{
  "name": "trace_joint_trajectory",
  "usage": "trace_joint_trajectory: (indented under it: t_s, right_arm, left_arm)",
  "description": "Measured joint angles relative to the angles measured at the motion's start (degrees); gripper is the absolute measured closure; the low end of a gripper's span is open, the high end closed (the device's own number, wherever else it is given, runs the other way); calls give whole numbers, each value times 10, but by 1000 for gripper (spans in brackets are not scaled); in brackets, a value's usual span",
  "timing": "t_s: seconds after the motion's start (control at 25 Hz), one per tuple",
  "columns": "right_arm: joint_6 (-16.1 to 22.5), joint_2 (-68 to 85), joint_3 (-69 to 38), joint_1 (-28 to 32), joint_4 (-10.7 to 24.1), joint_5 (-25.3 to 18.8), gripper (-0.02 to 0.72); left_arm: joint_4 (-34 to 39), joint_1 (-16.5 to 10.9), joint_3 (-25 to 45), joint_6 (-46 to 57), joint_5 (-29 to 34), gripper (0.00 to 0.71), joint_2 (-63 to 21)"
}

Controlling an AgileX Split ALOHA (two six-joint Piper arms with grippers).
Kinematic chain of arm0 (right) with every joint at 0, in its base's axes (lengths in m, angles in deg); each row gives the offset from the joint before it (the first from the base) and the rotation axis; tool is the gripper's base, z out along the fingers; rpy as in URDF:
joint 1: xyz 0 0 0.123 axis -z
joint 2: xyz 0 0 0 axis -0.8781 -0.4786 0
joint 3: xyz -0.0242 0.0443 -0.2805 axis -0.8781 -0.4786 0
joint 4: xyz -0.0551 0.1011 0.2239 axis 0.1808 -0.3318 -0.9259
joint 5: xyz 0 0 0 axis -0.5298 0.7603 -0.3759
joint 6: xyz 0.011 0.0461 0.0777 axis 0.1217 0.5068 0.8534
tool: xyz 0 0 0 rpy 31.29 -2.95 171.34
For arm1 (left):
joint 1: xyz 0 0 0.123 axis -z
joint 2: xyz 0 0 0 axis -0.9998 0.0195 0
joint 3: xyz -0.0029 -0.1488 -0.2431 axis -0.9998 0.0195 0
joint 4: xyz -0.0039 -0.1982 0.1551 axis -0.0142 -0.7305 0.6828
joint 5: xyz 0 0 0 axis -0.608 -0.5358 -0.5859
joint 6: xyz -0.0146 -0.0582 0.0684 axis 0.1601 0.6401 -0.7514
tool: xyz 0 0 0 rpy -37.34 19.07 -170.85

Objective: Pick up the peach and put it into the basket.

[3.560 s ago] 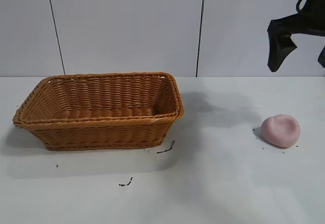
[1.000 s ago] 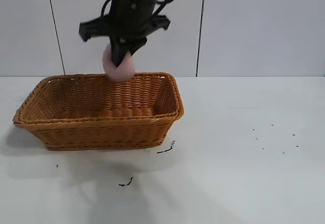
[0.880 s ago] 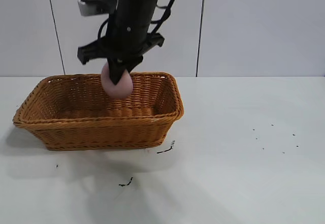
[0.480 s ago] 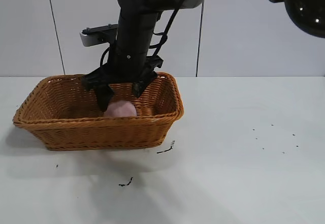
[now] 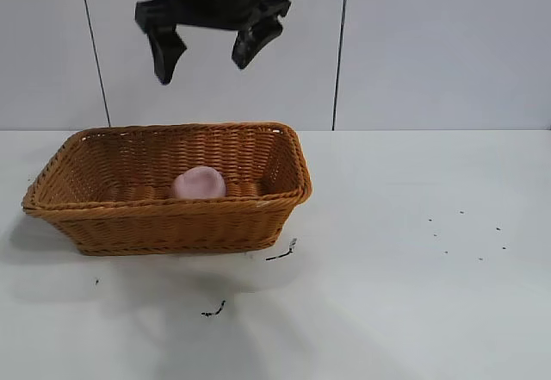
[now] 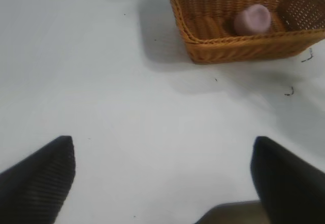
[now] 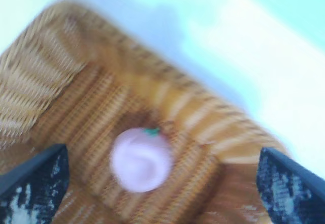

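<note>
Up from inside the big orange-brown woven wicker basket (image 5: 172, 192) has gone the right end effector (image 5: 210, 40), wide open and empty above it, leaving the small pale pink round peach (image 5: 199, 183) resting inside, so I think only pulling away is left.

The left hand (image 6: 162, 176) has its 2 dark fingers (image 6: 38, 176) spread wide above the white table (image 6: 111, 97). Far off, the peach (image 6: 252, 19) lies inside the basket (image 6: 213, 43).
</note>
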Motion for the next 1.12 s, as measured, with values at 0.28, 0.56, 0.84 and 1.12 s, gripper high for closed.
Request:
trace_joint_trajectory:
  t_s: [0.28, 0.56, 0.84, 1.12]
  right_arm:
    - [2, 0, -1, 144, 3, -14, 14]
    - [2, 9, -11, 193, 4, -34, 14]
    - [2, 111, -111, 193, -6, -35, 14]
    - [4, 342, -346, 193, -20, -35, 14]
  left_arm:
    - [0, 0, 0, 0, 0, 18, 0]
    - [0, 0, 0, 0, 0, 18, 0]
    - [0, 0, 0, 0, 0, 18, 0]
    - [0, 0, 0, 0, 0, 18, 0]
